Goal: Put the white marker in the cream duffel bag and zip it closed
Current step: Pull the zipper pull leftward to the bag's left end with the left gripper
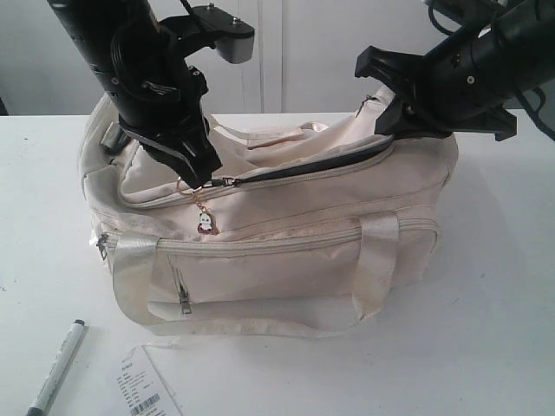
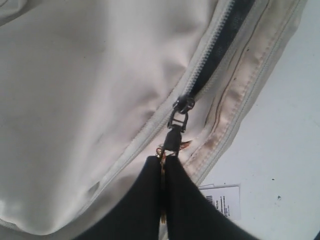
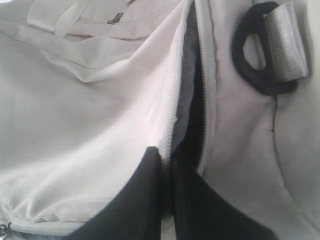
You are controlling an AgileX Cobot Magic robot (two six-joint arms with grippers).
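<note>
Cropped white marker (image 1: 56,366) shows only in the exterior view; left gripper (image 2: 163,160) pinches zipper pull (image 2: 177,126), right gripper (image 3: 165,154) clamps cream duffel bag (image 1: 286,260) rim.

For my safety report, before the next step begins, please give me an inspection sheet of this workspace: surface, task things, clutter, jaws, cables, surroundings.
surface: white table, a few small dark specks.
job's things: cream duffel bag stands mid-table, top zipper partly open; white marker lies on the table in front of it, outside the bag.
clutter: barcoded paper tag beside the marker.
grippers: left gripper, jaws shut on the zipper pull; right gripper, jaws shut on the bag's edge beside the open zipper.
cables: black cables on the arms; none seen on the table.
surroundings: white wall; nothing else seen.
</note>
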